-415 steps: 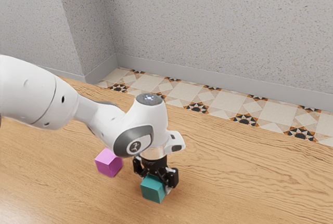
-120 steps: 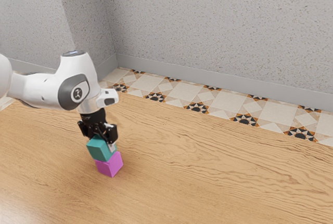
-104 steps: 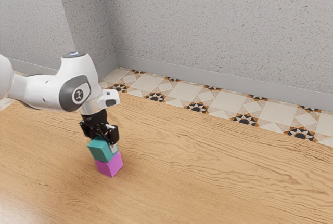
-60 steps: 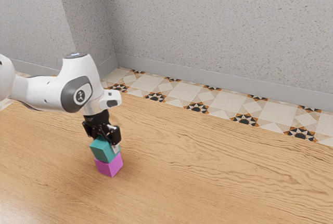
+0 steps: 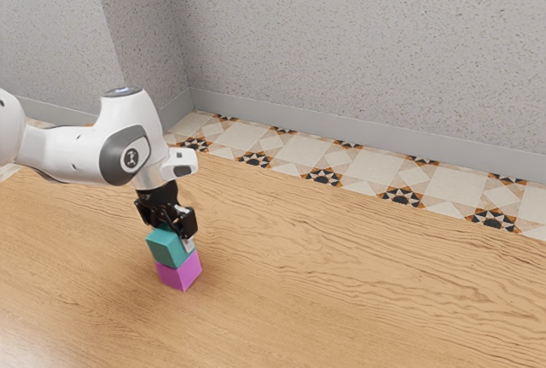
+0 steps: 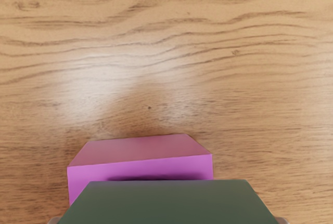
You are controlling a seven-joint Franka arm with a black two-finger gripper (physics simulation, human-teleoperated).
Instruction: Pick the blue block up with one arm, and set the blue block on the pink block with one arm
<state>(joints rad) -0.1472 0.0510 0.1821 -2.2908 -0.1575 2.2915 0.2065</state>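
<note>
Directly beneath the gripper (image 5: 169, 224) sits the blue block (image 5: 168, 247), teal in these renders, resting on top of the pink block (image 5: 179, 272), which stands on the wooden table (image 5: 358, 283). The black fingers reach down over the blue block's upper part from two opposite sides and appear to be closed on it at about the block's own width, so I judge the hand to be holding it, not spread clear. From the wrist camera the blue block (image 6: 166, 203) shows as a dark slab just under the hand, with the pink block (image 6: 140, 159) peeking out past its far edge. The two look roughly lined up, though not perfectly square to each other. The blue block looks like a small rigid cube, probably light and hard, with flat, smooth faces that could slip under a weak pinch; the best hold is across two opposite side faces, near the middle. Letting go calls for care — a finger dragging on a face could nudge the cube off its small pink base.
</note>
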